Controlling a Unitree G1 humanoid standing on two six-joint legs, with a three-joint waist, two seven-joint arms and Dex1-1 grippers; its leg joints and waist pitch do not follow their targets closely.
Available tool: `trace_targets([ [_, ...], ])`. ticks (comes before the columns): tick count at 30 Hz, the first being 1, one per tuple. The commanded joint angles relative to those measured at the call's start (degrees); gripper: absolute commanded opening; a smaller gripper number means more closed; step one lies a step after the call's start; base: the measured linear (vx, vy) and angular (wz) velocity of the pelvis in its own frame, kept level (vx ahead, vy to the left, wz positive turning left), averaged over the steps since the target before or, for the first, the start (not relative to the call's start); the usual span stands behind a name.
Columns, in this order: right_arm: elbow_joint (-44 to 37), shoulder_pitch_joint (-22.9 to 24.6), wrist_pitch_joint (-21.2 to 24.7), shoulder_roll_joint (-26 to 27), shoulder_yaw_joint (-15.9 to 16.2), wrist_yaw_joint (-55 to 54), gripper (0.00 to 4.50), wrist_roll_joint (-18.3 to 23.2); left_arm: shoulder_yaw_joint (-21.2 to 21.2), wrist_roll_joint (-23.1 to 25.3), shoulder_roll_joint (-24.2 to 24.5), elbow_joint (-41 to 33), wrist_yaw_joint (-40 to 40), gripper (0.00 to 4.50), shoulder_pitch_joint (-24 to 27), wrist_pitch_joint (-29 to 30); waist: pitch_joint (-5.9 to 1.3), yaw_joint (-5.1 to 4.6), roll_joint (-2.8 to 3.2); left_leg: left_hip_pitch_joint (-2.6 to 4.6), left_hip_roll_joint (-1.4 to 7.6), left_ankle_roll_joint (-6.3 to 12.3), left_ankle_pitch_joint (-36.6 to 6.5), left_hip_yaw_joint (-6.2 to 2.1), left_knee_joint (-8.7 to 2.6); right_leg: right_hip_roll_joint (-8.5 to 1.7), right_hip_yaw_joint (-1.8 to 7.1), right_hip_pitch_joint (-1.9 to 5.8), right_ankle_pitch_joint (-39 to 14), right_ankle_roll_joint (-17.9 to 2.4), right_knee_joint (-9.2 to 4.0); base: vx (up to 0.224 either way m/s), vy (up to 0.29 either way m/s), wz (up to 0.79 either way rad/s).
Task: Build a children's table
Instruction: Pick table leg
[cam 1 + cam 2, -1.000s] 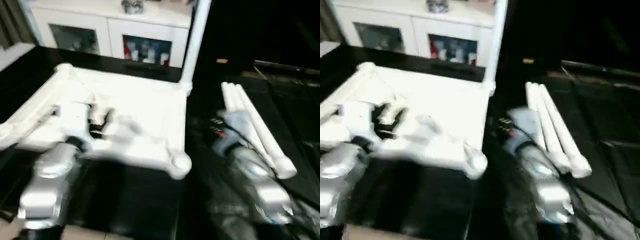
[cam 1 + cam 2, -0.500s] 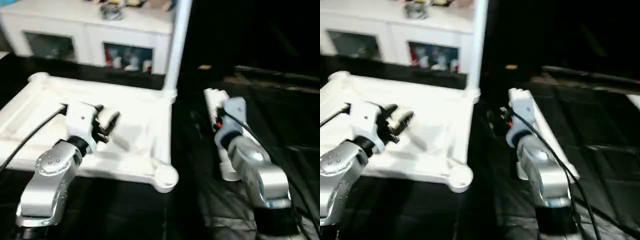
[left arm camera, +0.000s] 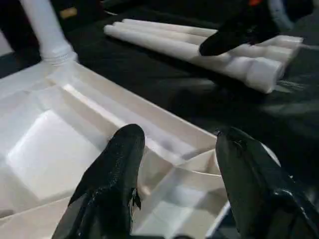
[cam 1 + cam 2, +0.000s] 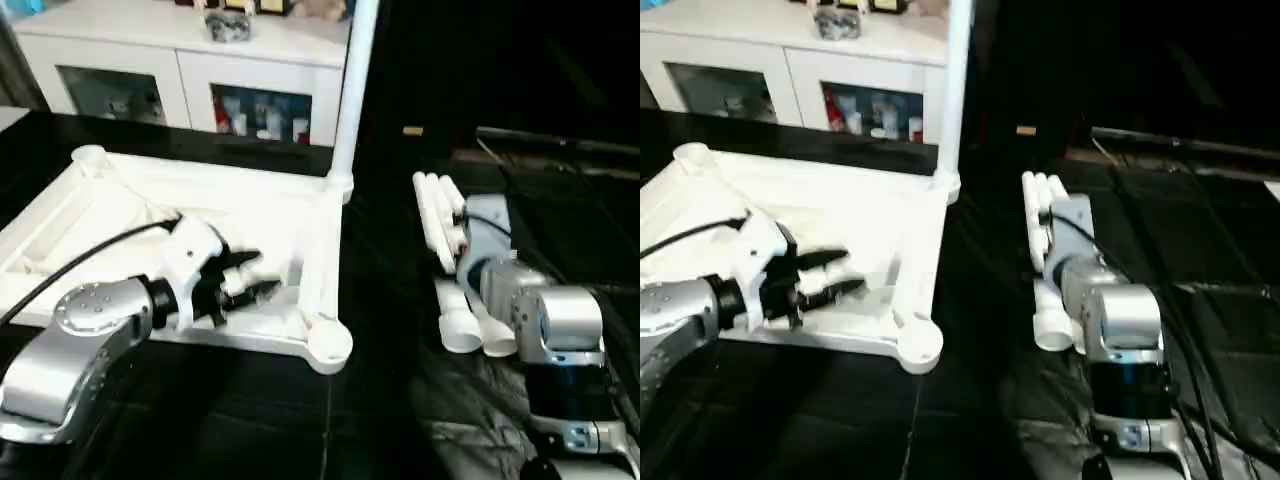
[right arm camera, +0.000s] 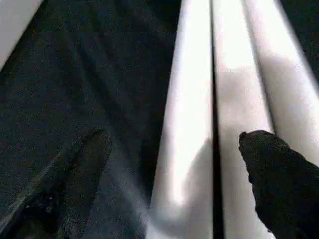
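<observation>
Legs [image 4: 446, 250], three loose, lie side by side running away from the robot, directly under the wide-open right gripper [image 5: 174, 164]. Left gripper [image 4: 252, 278], half-open and empty, hovers over the tabletop [image 4: 120, 195].

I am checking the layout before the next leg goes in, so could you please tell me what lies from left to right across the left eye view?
Left tool over the tabletop → upright leg in the far right corner socket → three loose legs lying together → right forearm.
</observation>
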Motion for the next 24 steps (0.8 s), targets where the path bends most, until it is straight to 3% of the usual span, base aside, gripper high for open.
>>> trace_targets([
  [1, -0.4, -0.9, 3.4, 0.1, -1.1, 0.2, 4.5, 1.0, -0.4, -1.8, 1.0, -1.4, -1.4, 2.64, 0.3, 1.6, -2.87, 0.31, 0.4, -0.34, 2.86, -2.09, -3.8, -0.52, -4.22, -4.22, 3.19, 2.6, -6.9, -8.3, -4.4, 0.0, 0.0, 0.0],
  [6, 0.3, -0.5, 5.1, 0.7, -1.3, 0.4, 4.5, 1.3, -0.8, -1.9, 1.1, -1.7, -1.9, 2.64, 0.3, 2.2, -2.8, 0.31, 0.4, -0.32, 3.1, -2.62, -4.6, -0.43, -4.4, -4.31, 3.15, 2.49, -8.4, -8.3, -4.52, 0.0, 0.0, 0.0],
  [7, 0.6, -0.5, 5.8, 0.7, -1.1, 0.8, 4.31, 1.5, -0.9, -2.1, 1.3, -2.0, -1.9, 2.71, 0.3, 2.6, -2.81, 0.27, 0.01, -0.34, 3.11, -2.63, -4.5, -0.37, -4.38, -4.27, 3.19, 2.52, -8.1, -8.2, -4.54, 0.0, 0.0, 0.0],
  [9, 1.2, -0.3, 6.3, 0.8, -1.2, 1.2, 4.31, 1.8, -0.9, -2.3, 1.5, -2.3, -1.8, 2.71, 0.5, 2.9, -2.74, 0.35, 0.23, -0.34, 3.1, -2.73, -4.6, -0.38, -4.43, -4.32, 3.19, 2.46, -8.7, -7.9, -4.58, 0.0, 0.0, 0.0],
  [15, 2.1, 0.6, 8.4, 1.4, -2.5, 1.8, 3.83, 2.9, -0.8, -3.0, 1.8, -3.0, -1.8, 2.74, 1.1, 3.5, -2.64, 0.37, 0.06, -0.39, 3.14, -2.97, -4.9, -0.32, -4.47, -4.39, 3.25, 2.45, -9.4, -8.0, -4.69, 0.0, 0.0, 0.0],
  [18, 2.5, 0.9, 9.0, 1.8, -3.1, 2.1, 3.53, 3.2, -0.8, -3.0, 1.9, -3.1, -1.9, 2.74, 1.1, 3.7, -2.64, 0.36, 0.17, -0.33, 3.17, -3.0, -5.0, -0.32, -4.52, -4.32, 3.21, 2.37, -9.4, -7.8, -4.71, 0.0, 0.0, 0.0],
  [19, 3.3, 1.2, 8.8, 2.0, -3.4, 2.2, 3.47, 3.3, -0.8, -3.2, 2.0, -3.1, -2.0, 2.74, 1.2, 3.8, -2.59, 0.38, 0.45, -0.31, 3.19, -3.13, -5.4, -0.4, -4.58, -4.36, 3.22, 2.33, -9.7, -7.8, -4.7, 0.0, 0.0, 0.0],
  [24, 4.3, 2.2, 8.1, 2.3, -3.9, 2.0, 3.05, 3.8, -1.1, -4.1, 2.8, -3.3, -2.5, 2.74, 1.3, 4.6, -2.49, 0.36, 0.22, -0.28, 3.17, -3.59, -6.9, -0.41, -4.71, -4.36, 3.23, 2.24, -12.1, -7.4, -4.98, 0.0, 0.0, 0.0],
])
